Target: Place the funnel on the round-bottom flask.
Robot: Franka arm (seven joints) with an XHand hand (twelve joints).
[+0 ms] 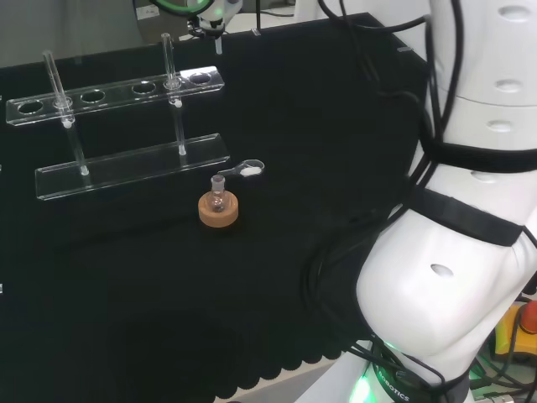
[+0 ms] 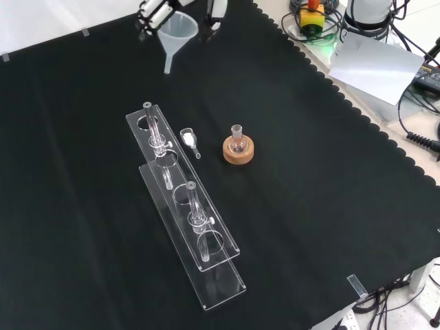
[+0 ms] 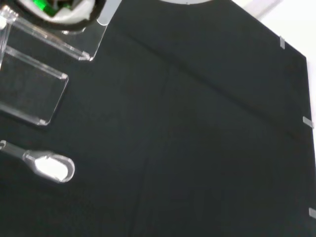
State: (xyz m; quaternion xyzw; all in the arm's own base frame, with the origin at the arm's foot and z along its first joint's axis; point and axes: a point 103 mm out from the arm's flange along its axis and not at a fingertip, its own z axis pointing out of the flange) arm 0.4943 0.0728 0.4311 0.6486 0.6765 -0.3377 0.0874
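Note:
A clear funnel [image 2: 177, 31] hangs upright, stem down, near the cloth's far edge in the front view. The black and white hand [image 2: 152, 12] is curled round its rim from both sides. In the head view the hand [image 1: 210, 12] is at the top edge, with the funnel's stem [image 1: 219, 47] poking out below it. The small round-bottom flask [image 2: 238, 139] stands upright on a cork ring [image 2: 238, 152] mid-cloth, well apart from the hand. The head view has the flask [image 1: 218, 198] on its cork ring [image 1: 219, 213] near the middle.
A clear two-tier tube rack [image 2: 185, 206] holding two glass tubes lies left of the flask in the front view. A small scoop of white powder [image 2: 187, 139] lies between rack and flask, and is also in the wrist view as the scoop [image 3: 52, 167]. The arm's white links [image 1: 470, 210] fill the head view's right.

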